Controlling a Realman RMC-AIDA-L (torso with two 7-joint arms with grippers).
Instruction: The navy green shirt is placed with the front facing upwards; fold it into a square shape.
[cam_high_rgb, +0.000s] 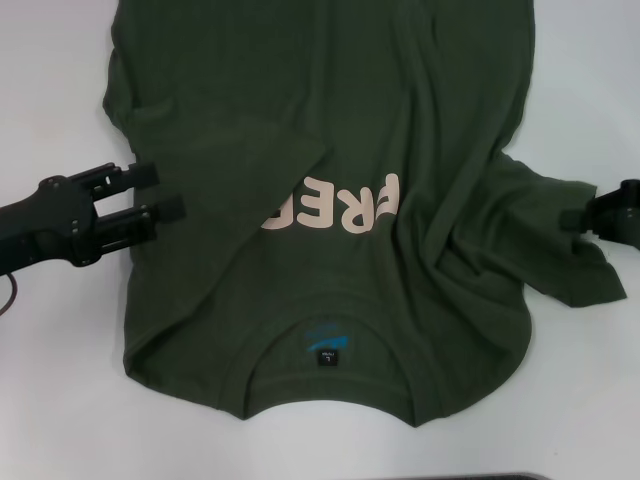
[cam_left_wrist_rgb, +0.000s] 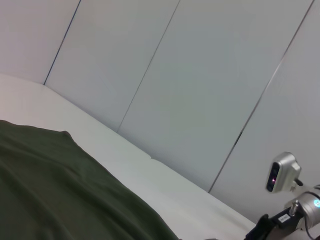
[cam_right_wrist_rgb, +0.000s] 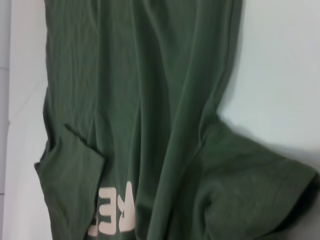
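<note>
Collar edge of the navy green shirt (cam_high_rgb: 330, 200) lies nearest the head camera, with a small black neck label (cam_high_rgb: 327, 357) inside the neckline and the hem running off the far edge of the view. Its long axis therefore runs from near to far down the middle of the white worktop (cam_high_rgb: 60, 400). The cream letters (cam_high_rgb: 335, 205) on the chest read upside down from here, and the shirt's left side is folded over them so that only part of the word shows. The left gripper (cam_high_rgb: 165, 192) sits at the shirt's left edge, level with the lettering, its two black fingers (cam_high_rgb: 130, 175) spread moderately apart and holding nothing, the tips over the cloth margin. The right gripper (cam_high_rgb: 610, 213) is at the right border, at the end of the outspread right sleeve; its fingers are together.

Left wrist view: a dark green expanse of the shirt (cam_left_wrist_rgb: 55, 190) fills the lower corner, lying flat on the pale worktop (cam_left_wrist_rgb: 125, 165). Behind it stands a grey panelled wall (cam_left_wrist_rgb: 200, 80), and part of a silver camera unit (cam_left_wrist_rgb: 282, 172) on the other arm shows at the edge.

Right wrist view: the shirt (cam_right_wrist_rgb: 150, 100) is seen lengthwise, creased in long ridges along its axis. The folded flap overlaps the cream letters (cam_right_wrist_rgb: 117, 210), and the right sleeve (cam_right_wrist_rgb: 260, 195) spreads onto the bare worktop (cam_right_wrist_rgb: 280, 75).
</note>
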